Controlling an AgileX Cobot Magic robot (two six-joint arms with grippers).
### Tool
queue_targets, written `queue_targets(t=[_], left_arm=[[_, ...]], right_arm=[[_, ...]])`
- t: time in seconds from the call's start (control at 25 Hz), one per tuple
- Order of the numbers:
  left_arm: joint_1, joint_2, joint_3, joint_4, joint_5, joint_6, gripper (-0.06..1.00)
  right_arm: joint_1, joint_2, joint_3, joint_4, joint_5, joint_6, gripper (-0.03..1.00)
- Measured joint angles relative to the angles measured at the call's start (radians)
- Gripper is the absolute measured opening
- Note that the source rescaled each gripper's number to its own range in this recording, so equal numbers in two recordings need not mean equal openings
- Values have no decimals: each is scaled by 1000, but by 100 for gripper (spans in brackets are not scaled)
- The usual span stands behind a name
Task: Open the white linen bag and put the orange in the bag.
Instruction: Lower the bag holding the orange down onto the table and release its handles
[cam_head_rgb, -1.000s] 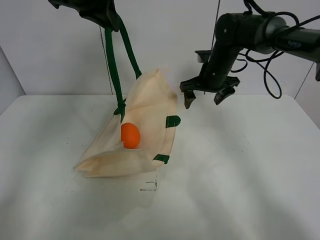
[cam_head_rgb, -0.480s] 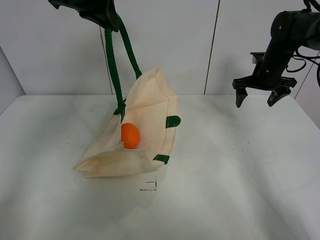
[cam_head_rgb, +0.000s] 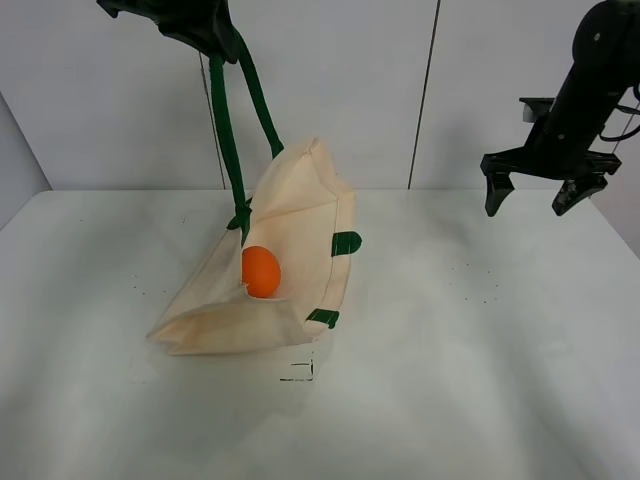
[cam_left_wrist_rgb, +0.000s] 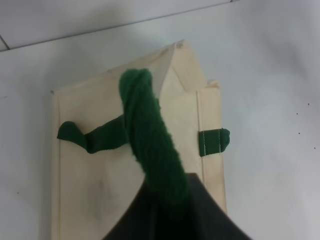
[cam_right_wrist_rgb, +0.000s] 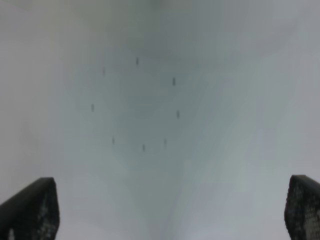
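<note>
The white linen bag (cam_head_rgb: 290, 235) is held up by one dark green handle (cam_head_rgb: 228, 130), its mouth hanging open toward the front. The orange (cam_head_rgb: 261, 271) sits inside the open mouth. My left gripper (cam_head_rgb: 215, 45), at the top left, is shut on the handle; the left wrist view shows the green strap (cam_left_wrist_rgb: 150, 140) running from the jaws down to the bag (cam_left_wrist_rgb: 100, 180). My right gripper (cam_head_rgb: 532, 198) is open and empty, high above the table at the far right. Its two dark fingertips (cam_right_wrist_rgb: 35, 207) show wide apart in the right wrist view.
The white table (cam_head_rgb: 450, 380) has small dark specks (cam_right_wrist_rgb: 142, 107) under the right gripper. A small black mark (cam_head_rgb: 298, 373) lies in front of the bag. A white wall stands behind.
My right gripper has moved away from the bag to the far right, open and empty. The bag, the orange and the left gripper have not moved.
</note>
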Motion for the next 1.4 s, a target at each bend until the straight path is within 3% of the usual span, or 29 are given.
queue_targets(t=[0.44, 0.72, 0.96, 1.16, 1.4], left_arm=[[0, 0, 0, 0, 0, 0, 0], [0, 0, 0, 0, 0, 0, 0], [0, 0, 0, 0, 0, 0, 0], [0, 0, 0, 0, 0, 0, 0], [0, 0, 0, 0, 0, 0, 0]], right_arm=[[0, -590, 701, 0, 2, -4, 100], [0, -1056, 1068, 0, -27, -4, 100], [0, -1503, 1212, -1, -168, -16, 100], [0, -1787, 1228, -5, -181, -16, 100], [0, -1982, 1231, -7, -181, -16, 100]])
